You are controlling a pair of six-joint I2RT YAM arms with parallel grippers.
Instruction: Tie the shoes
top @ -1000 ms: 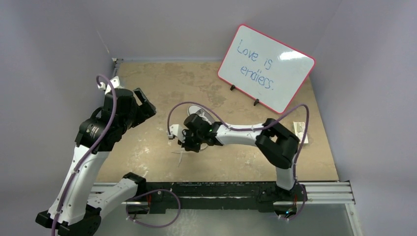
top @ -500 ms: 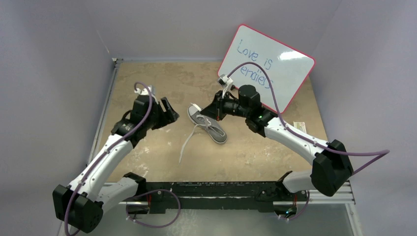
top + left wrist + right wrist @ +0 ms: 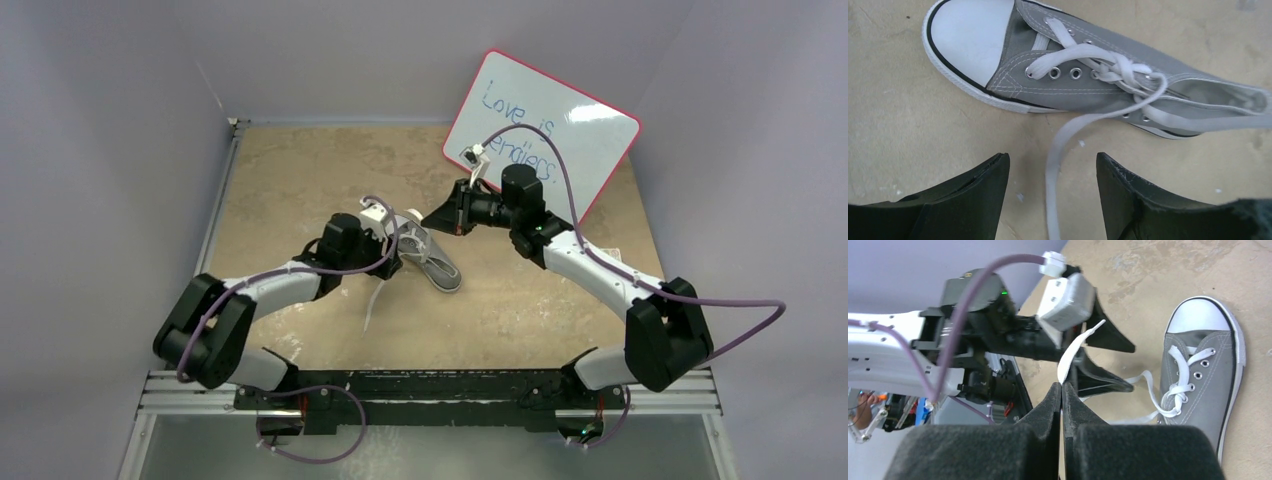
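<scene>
- An aluminium rail [image 3: 665,388] carries both arm bases at the near edge of the table [image 3: 290,180], whose tan top is mottled and scuffed.
- The left gripper [image 3: 1052,160] hangs low over the table just short of the shoe; its black wedge-shaped fingers [image 3: 980,192] stand apart and touch nothing.
- A loose lace end [image 3: 1058,150] – flat, white, woven – runs along the table between those fingers.
- The sneaker [image 3: 1083,92] lies on its sole near the table's middle. It has grey canvas, metal eyelets, white stitching and a smooth white rubber toe cap [image 3: 973,35] edged with a thin black line.
- Its laces are crossed loosely over the tongue.
- Just beyond the shoe, the right gripper [image 3: 1062,386] has its foam-faced fingers pressed together on the second lace end [image 3: 1071,357], whose tip curls up above them.
- At the back leans a glossy whiteboard [image 3: 560,150] – red-rimmed, with blue handwriting.
</scene>
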